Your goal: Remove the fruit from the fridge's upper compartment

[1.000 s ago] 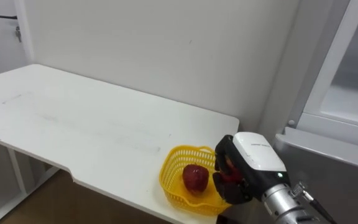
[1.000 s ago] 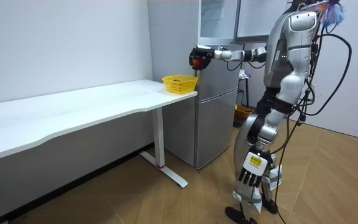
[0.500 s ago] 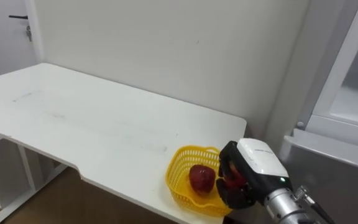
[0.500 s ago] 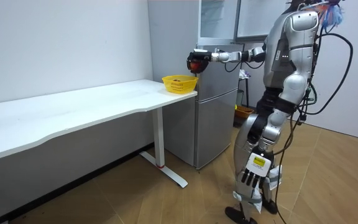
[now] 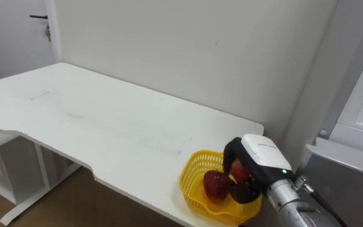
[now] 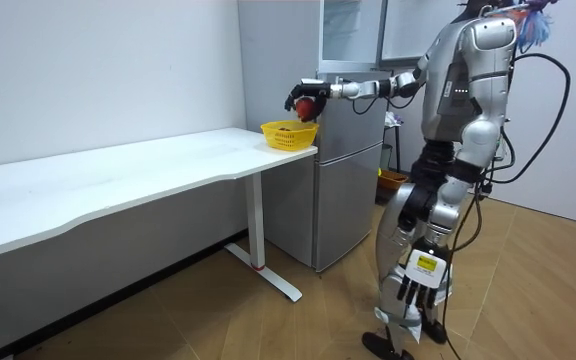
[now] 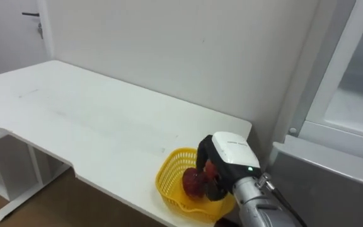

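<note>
The right hand [image 5: 259,155] is curled round a red fruit [image 5: 237,170], palm turned down, and holds it over the yellow basket [image 5: 190,181]. The room view puts the hand clear above the basket, with open air between fruit and rim. The basket sits at the corner of the white table [image 5: 106,120] nearest the fridge [image 6: 353,190]. 1 other red fruit [image 5: 215,185] already lies in the basket's middle.

The relation that matters is vertical. The held fruit hangs over the fridge-side half of the basket, and the free room lies below it, beside the fruit already there. In the eye views the 2 fruits look close, and I cannot tell whether they touch. A straight lowering looks enough, though a drop from this height could knock the light basket toward the table edge.

The left hand [image 6: 408,293] hangs at the robot's side, well below the basket, its fingers loose and holding nothing.
</note>
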